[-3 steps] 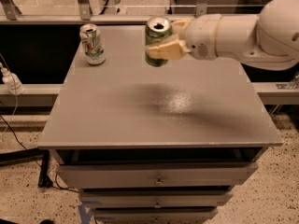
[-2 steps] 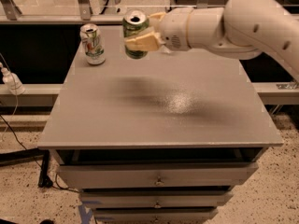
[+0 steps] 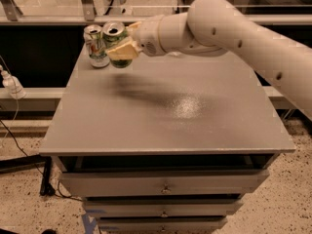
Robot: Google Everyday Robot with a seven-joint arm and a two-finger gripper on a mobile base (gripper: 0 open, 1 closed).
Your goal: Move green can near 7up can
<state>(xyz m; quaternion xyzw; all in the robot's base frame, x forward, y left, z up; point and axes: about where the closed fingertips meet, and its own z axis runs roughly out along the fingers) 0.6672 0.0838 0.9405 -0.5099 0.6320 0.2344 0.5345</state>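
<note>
- Camera view, gripper (image 3: 123, 50): at the far left corner of the table, on the end of the white arm (image 3: 229, 30) reaching in from the right. Jaws closed around the green can, cream fingers (image 3: 119, 49) across its side.
- Green can (image 3: 113, 32): upright in the grip, silver top showing, just beside the 7up can on its right. Whether the two touch cannot be told. The shadow lying apart on the surface suggests it is off the table.
- 7up can (image 3: 96, 47): upright on the far left corner, free of the gripper.
- Progress, as judged: the carry looks nearly complete, with the can already next to its target. Setting it down and letting go are left.
- Table (image 3: 170, 116): flat grey top with a soft glare patch near the middle; no other items on it.
- Drawers (image 3: 163, 185): stacked below the top, small knobs.
- Room: speckled floor (image 3: 287, 204), a white bottle and cable (image 3: 10, 84) at left, a glazed rail behind.
</note>
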